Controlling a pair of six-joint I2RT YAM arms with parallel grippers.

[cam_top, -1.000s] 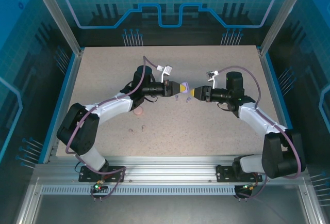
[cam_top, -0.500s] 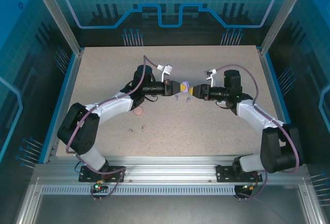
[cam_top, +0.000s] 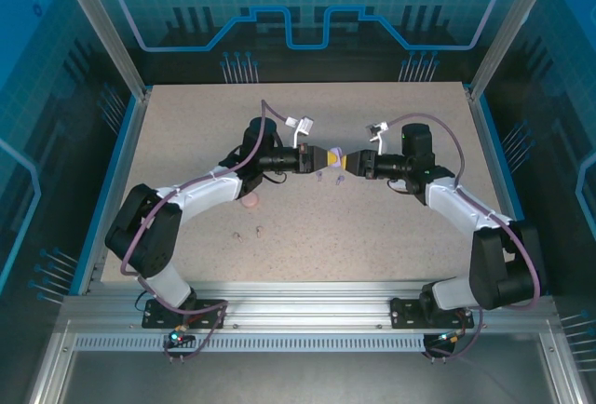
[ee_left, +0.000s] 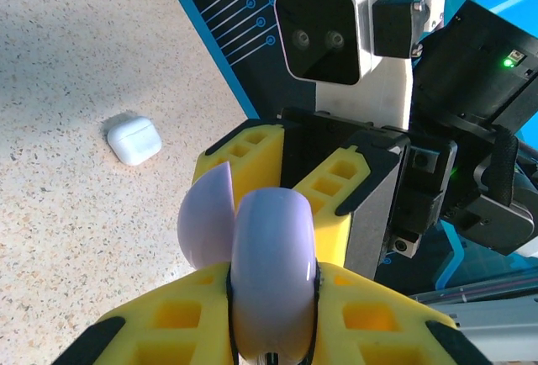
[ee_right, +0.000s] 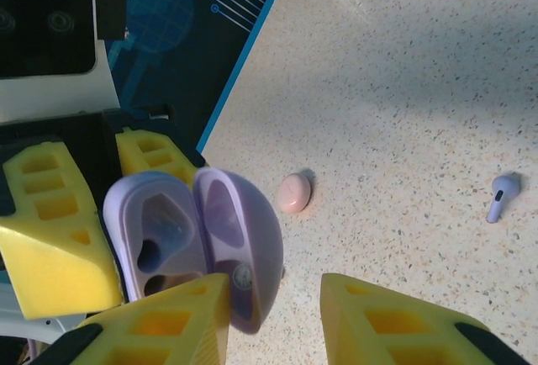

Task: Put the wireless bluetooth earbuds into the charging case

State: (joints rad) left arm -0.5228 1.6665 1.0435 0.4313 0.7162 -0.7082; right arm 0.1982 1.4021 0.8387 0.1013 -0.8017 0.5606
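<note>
Yellow fingers (ee_left: pixel 160 323) of the left gripper (cam_top: pixel 326 158) clamp the open purple charging case (ee_left: pixel 271 256), where both arms meet mid-table. In the right wrist view, the right gripper (cam_top: pixel 352 162) has its fingers (ee_right: pixel 395 319) spread apart, the case's lid beside one. Beyond lie a pink case (ee_right: pixel 294 193) near centre and a purple earbud (ee_right: pixel 502 195) at 3 o'clock. The left wrist view adds a white case (ee_left: pixel 134 140) at 9 o'clock. From above, two tiny earbuds (cam_top: pixel 258 230) lie at 7 o'clock.

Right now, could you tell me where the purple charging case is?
The purple case is over mid-table in the top view, clamped in the left claw, lid open, facing the right claw.
</note>
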